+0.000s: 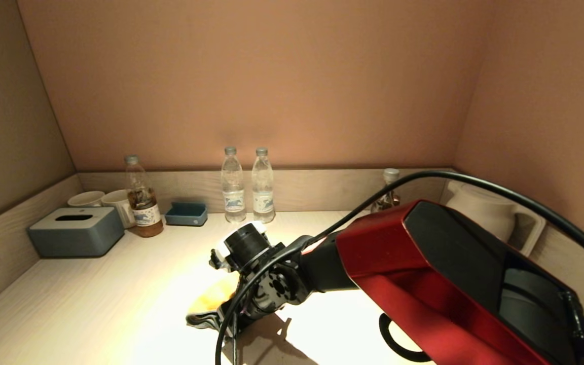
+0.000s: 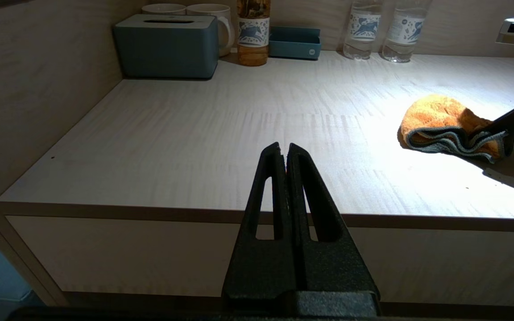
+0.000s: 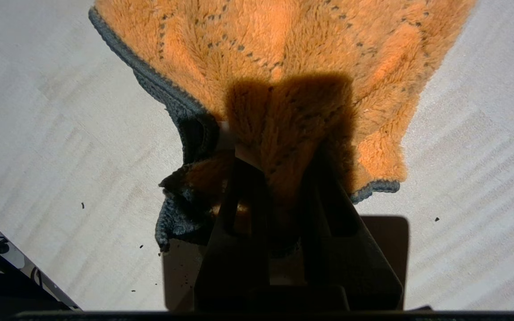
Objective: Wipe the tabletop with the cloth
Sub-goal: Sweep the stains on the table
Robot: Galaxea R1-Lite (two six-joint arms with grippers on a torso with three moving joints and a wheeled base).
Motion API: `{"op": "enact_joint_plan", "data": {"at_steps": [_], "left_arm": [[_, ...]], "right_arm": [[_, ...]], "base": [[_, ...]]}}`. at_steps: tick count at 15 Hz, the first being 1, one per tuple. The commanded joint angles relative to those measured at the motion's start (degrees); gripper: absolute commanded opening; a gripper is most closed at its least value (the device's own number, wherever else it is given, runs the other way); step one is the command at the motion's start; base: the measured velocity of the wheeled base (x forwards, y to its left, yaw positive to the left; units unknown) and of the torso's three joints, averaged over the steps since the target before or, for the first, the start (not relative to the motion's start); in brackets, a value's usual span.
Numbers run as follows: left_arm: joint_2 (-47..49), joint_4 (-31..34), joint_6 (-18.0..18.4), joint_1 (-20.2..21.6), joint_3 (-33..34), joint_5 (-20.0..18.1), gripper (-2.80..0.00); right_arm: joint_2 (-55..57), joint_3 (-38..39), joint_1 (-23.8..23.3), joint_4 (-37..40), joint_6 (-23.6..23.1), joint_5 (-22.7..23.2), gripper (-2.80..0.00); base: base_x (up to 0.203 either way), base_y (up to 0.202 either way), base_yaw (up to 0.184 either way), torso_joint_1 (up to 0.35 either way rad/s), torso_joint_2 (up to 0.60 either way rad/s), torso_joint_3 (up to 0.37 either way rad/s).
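Note:
The orange cloth (image 1: 211, 299) with grey-blue edging lies bunched on the pale wood-grain tabletop (image 1: 94, 304), near the front middle. My right gripper (image 1: 227, 318) points down and is shut on the cloth's near edge. In the right wrist view the gripper (image 3: 279, 162) pinches a fold of the cloth (image 3: 283, 67), which fans out flat on the tabletop (image 3: 38, 111). The left wrist view shows the cloth (image 2: 440, 120) on the tabletop (image 2: 239, 125). My left gripper (image 2: 283, 149) is shut and empty, held level, higher than the tabletop, at the counter's front edge.
Along the back stand a grey-blue tissue box (image 1: 76, 231), two mugs (image 1: 119, 203), a tea bottle (image 1: 142, 203), a small blue tray (image 1: 186, 214), two water bottles (image 1: 248, 185), another bottle (image 1: 387, 195) and a white kettle (image 1: 484, 210). Dark crumbs (image 3: 150, 267) lie near the cloth.

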Motion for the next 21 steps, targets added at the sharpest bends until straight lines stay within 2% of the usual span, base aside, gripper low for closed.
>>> {"op": "enact_joint_plan", "data": {"at_steps": [1, 6, 17, 21], "left_arm": [[0.0, 0.0, 0.0, 0.0, 0.0, 0.0, -2.8], [0.0, 0.0, 0.0, 0.0, 0.0, 0.0, -2.8], [0.0, 0.0, 0.0, 0.0, 0.0, 0.0, -2.8], [0.0, 0.0, 0.0, 0.0, 0.0, 0.0, -2.8]], "right_arm": [[-1.6, 3.3, 1.0, 0.1, 0.0, 0.4, -2.8], [-5.7, 7.7, 3.4, -1.5, 0.0, 0.8, -2.8], [-9.6, 3.8, 3.4, -1.3, 0.0, 0.2, -2.8], [-13.5, 6.6, 5.7, -1.0, 0.1, 0.2, -2.8]], "base": [[0.0, 0.0, 0.0, 0.0, 0.0, 0.0], [0.0, 0.0, 0.0, 0.0, 0.0, 0.0], [0.0, 0.0, 0.0, 0.0, 0.0, 0.0], [0.0, 0.0, 0.0, 0.0, 0.0, 0.0]]}}
